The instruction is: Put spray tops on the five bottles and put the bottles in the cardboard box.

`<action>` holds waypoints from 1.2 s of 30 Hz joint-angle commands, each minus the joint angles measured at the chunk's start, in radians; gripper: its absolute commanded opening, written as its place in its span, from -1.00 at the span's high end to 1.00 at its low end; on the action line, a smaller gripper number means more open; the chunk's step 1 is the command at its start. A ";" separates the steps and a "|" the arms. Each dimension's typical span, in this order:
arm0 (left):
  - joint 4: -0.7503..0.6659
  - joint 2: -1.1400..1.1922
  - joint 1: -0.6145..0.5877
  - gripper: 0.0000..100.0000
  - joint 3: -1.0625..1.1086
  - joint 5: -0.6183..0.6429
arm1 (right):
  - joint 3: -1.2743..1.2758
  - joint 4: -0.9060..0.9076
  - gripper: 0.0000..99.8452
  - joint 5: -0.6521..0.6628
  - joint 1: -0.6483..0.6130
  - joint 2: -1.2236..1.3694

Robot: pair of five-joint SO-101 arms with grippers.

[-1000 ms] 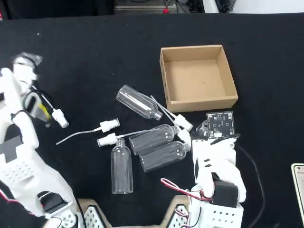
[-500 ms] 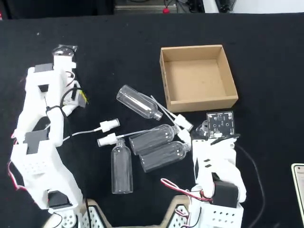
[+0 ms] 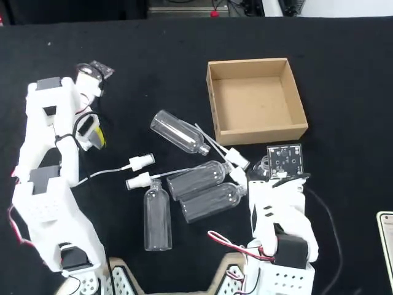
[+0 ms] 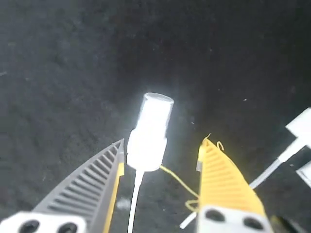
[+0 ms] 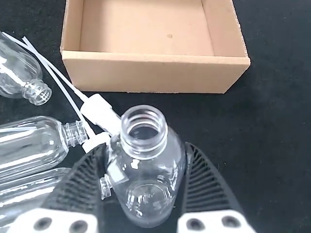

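While the right arm stands at the lower right of the high view, the right gripper [image 5: 145, 148] has its black fingers [image 5: 77, 184] clenched on a clear bottle [image 5: 146, 165], which sits between them with its open threaded mouth turned up toward the wrist camera. Just beyond that mouth lies the cardboard box [image 3: 258, 133], plain brown, open-topped and set at the upper right of the middle of the black worktop [image 3: 344, 92]. Four more clear bottles lie on their sides near the centre: one [image 3: 180, 132] just left of the box, two [image 3: 196, 179] [image 3: 212, 201] side by side below it, and one [image 3: 157, 218] lower still, its neck pointing up the frame. White spray tops with thin dip tubes lie among them, two [image 3: 141, 161] [image 3: 140, 180] left of the bottles and two [image 3: 236, 158] [image 3: 238, 175] beside the necks near the box. At the upper left of the high view, the left gripper [image 4: 163, 143] has its fingers [image 4: 221, 174] released and spread, with a white spray top [image 4: 150, 131] between them, close against the grey finger and apart from the yellow one.
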 commanded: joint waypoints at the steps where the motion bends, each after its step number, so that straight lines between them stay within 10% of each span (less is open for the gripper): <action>1: -0.052 0.046 -0.022 0.52 -0.071 -0.031 | -0.004 -0.021 0.98 -0.003 -0.006 -0.059; 28: 0.018 0.130 -0.048 0.54 -0.133 -0.107 | -0.004 -0.021 0.98 -0.003 -0.006 -0.059; 33: 0.028 0.121 -0.041 0.95 -0.130 -0.104 | -0.004 -0.021 0.98 -0.003 -0.006 -0.059; 36: 0.089 0.120 -0.044 0.87 -0.154 -0.104 | -0.004 -0.021 0.98 -0.003 -0.006 -0.059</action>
